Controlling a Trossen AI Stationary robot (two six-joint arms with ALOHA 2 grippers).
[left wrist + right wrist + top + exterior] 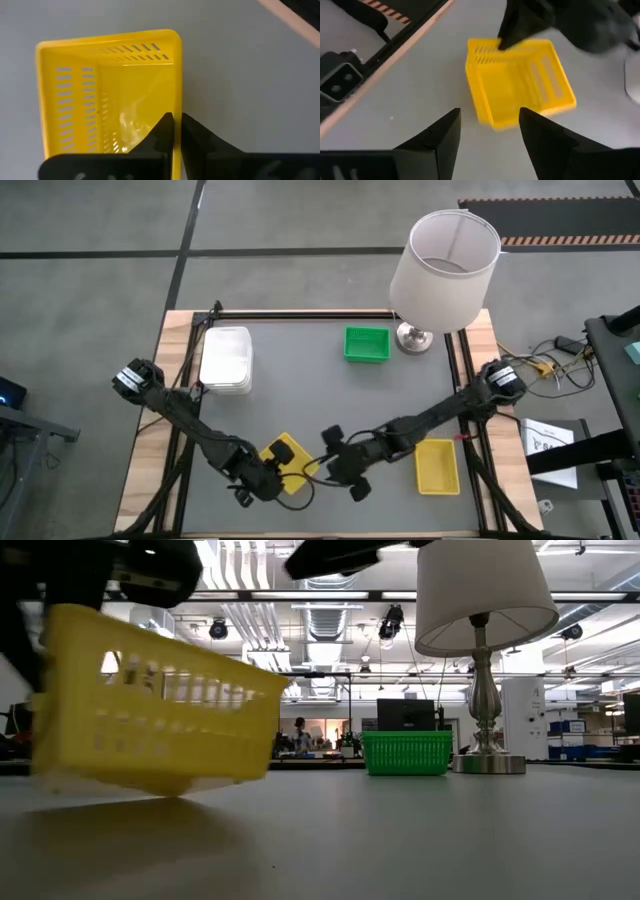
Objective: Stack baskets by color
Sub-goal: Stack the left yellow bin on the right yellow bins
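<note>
High view: sorting by colour looks largely done. A white stack (226, 360) sits at the table's far left, and a green basket (366, 344), or stack (the layers cannot be counted from above), stands beside the lamp (440, 270). I cannot tell whether each holds all 3.

Yellow is the colour left to finish. One yellow basket (438, 465) rests flat at the near right, possibly already 2 nested, though that cannot be told. The other yellow basket (288, 461) is at the near centre, in the left gripper (272, 479).

In the left wrist view, that gripper's fingers (162, 131) are pinched tight on the basket's long rim wall. The low view shows the basket tilted, one end off the table (420, 840).

The right gripper (345, 470) is just beside it with its fingers (440, 140) partly open, holding nothing.

My judgement: what remains is carrying this yellow basket across and nesting it into the one at the right.
</note>
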